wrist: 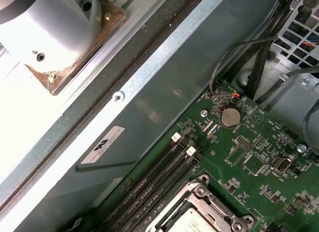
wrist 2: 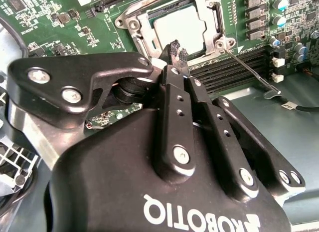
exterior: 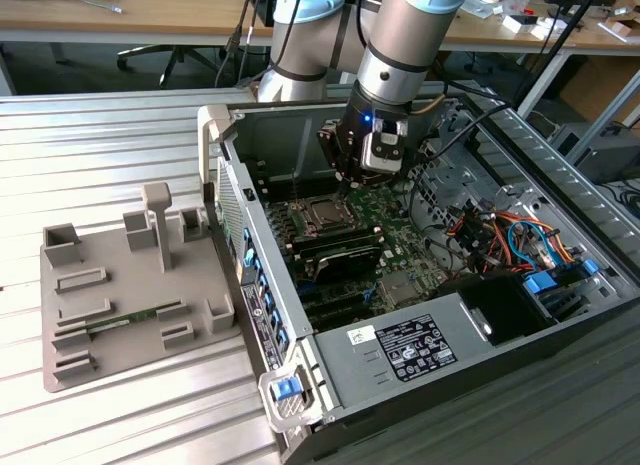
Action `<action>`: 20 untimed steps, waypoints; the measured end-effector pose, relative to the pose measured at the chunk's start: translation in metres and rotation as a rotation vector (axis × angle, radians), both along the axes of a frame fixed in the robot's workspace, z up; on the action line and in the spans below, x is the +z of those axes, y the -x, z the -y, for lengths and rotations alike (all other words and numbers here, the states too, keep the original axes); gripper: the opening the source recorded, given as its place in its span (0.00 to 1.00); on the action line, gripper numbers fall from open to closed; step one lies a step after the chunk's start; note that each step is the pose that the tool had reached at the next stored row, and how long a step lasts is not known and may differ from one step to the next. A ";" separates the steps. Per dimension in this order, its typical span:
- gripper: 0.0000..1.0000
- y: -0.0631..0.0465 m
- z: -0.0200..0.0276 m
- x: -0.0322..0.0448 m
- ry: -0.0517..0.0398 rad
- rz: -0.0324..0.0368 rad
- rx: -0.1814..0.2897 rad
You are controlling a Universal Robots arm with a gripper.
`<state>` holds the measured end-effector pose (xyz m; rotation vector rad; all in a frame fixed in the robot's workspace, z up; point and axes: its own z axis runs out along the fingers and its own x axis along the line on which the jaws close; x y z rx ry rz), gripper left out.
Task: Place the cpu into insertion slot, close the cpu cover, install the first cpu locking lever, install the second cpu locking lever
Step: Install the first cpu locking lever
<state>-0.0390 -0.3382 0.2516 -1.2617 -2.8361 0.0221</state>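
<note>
Ribbed grey metal forms the table [exterior: 130, 425] nearest the exterior view, its slats running under everything. Toward the exterior view's left, a grey plastic fixture tray [exterior: 75, 315] rests on it, with upright posts and shallow pockets. Just beside the tray, on the exterior view's right, lies an open computer case [exterior: 230, 235]. It has a labelled grey shroud [exterior: 410, 350] at its near end, and blue drive caddies [exterior: 552, 285] and orange and blue cables [exterior: 500, 230] further right.

Deeper inside the case lies the green motherboard [exterior: 400, 220]. The cpu [wrist 2: 180, 26] sits in the insertion slot [wrist 2: 172, 6], its silvery top showing, and the cpu cover [wrist 2: 144, 40] lies flat around it. A thin wire locking lever [wrist 2: 249, 68] angles away from one socket corner, across the black memory slots [wrist 2: 234, 75].

The gripper [wrist 2: 175, 48] hangs over the socket's edge beside the cpu. Its black fingers are pressed together with nothing visible between them, and I cannot tell whether the tips touch the frame.

Above it rises the grey arm [exterior: 410, 35] with pale blue caps. Beyond the table stand wooden desks [exterior: 130, 15] strewn with leads, with a chair base [exterior: 165, 55] on the dark floor below.
</note>
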 end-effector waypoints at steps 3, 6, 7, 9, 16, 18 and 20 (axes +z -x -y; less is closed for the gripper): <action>0.10 0.000 0.0000 0.0000 0.0000 0.0000 0.012; 0.10 0.000 0.0000 0.0000 0.0000 0.0000 0.021; 0.10 0.000 0.0000 0.0000 0.0000 0.0000 0.023; 0.10 0.000 0.0000 0.0000 0.0000 0.0000 0.029; 0.10 0.000 0.0000 0.0000 0.0000 0.0000 0.048; 0.10 0.000 0.0000 0.0000 0.0000 0.0000 0.054; 0.10 0.000 0.0000 0.0000 0.0000 0.0000 0.060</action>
